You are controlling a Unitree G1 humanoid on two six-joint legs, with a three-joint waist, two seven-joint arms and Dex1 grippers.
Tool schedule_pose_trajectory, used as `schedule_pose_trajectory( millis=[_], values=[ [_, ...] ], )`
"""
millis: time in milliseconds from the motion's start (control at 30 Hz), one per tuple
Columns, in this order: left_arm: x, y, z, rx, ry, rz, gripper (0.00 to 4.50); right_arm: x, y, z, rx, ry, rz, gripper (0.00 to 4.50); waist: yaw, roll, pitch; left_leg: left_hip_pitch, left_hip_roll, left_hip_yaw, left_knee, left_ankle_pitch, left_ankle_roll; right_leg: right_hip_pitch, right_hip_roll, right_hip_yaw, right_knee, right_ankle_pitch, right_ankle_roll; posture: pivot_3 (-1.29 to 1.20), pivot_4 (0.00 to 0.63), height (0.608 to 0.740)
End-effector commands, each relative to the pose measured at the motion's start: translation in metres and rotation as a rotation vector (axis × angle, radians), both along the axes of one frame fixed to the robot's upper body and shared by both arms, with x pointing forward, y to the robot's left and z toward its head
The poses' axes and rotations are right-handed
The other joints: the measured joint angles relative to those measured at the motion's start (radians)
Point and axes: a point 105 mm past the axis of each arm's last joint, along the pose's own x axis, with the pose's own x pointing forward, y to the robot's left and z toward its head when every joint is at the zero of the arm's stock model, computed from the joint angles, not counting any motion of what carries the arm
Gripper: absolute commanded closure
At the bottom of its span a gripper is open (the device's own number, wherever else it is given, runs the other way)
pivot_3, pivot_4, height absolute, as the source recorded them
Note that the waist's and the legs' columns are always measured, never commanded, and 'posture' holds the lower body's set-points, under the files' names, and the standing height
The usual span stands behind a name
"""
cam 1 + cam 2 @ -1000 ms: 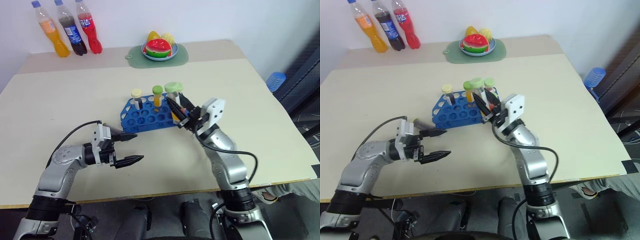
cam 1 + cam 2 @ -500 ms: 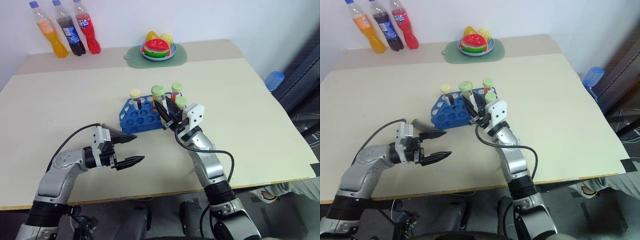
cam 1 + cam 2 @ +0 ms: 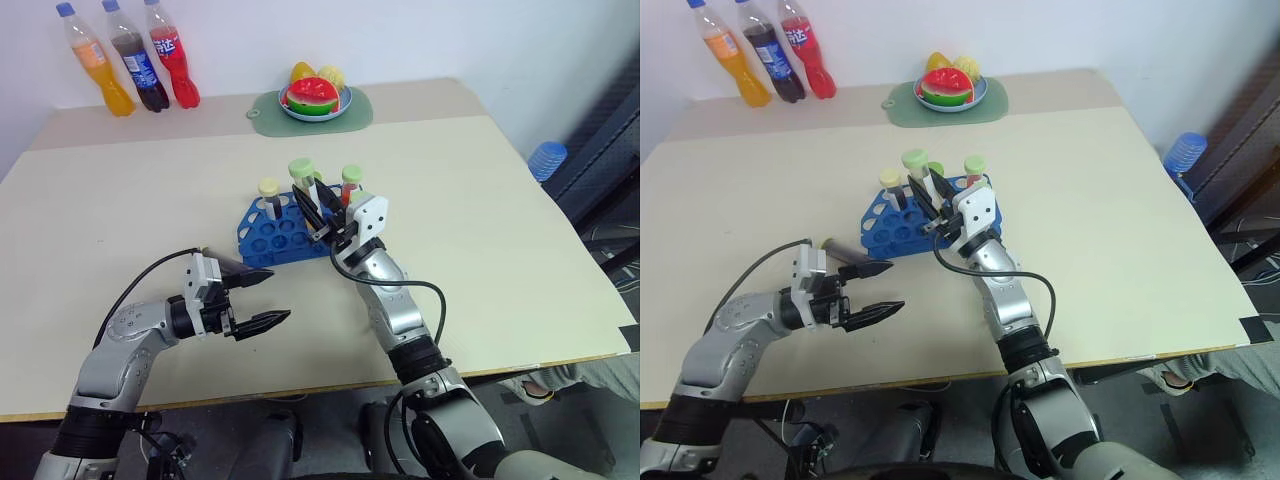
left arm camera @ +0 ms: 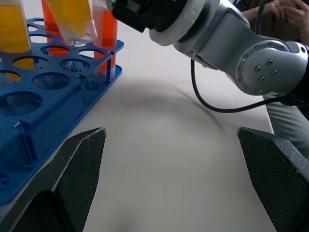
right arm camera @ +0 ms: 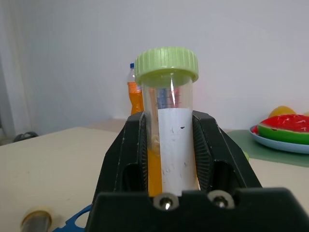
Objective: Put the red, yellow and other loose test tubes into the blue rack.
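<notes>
Nearest, the left tool (image 3: 256,298) hovers over the beige desk (image 3: 480,200), fingers spread wide, unmoved. Beyond, the right tool (image 3: 318,210) has swung left over the blue plastic rack (image 3: 262,238), pinching an upright green-capped tube of orange liquid (image 5: 169,140) with a blank white label. No readable writing.

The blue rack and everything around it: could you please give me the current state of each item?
Blue rack: flat on the table, most holes empty.
Green-capped tube: clamped upright in the right end effector, over the rack.
Red tube: standing in the rack.
Cream-capped tube: standing in the rack.
Dark tube: lying loose on the table.
Left end effector: open, empty.
</notes>
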Motion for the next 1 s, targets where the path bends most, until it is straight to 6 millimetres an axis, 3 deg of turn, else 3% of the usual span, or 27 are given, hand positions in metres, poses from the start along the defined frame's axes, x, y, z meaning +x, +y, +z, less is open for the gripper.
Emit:
schedule_pose_trajectory(
  millis=[33,533,1000],
  values=[
    [-0.001,0.002,0.012,-0.015,-0.051,0.011,0.00,-0.001,0.006,0.011,0.028,-0.047,0.006,3.69,-0.001,0.000,0.000,0.000,0.000,0.000,0.000,0.000,0.000,0.000,0.000,0.000,0.000,0.000,0.000,0.00,0.150,0.740],
    [-0.002,0.003,0.013,-0.018,-0.052,0.020,0.00,0.009,-0.001,-0.017,0.021,0.009,-0.056,3.69,-0.021,0.000,0.000,0.000,0.000,0.000,0.000,0.000,0.000,-0.001,0.000,0.001,0.000,0.000,0.000,0.00,0.150,0.740],
    [-0.002,0.002,0.012,-0.019,-0.052,0.019,0.00,0.014,0.005,-0.014,0.005,0.003,-0.061,3.69,-0.021,0.000,0.000,0.000,0.000,0.000,0.000,0.000,0.000,-0.001,0.000,0.001,0.001,0.000,0.000,0.00,0.150,0.740]
  ],
)
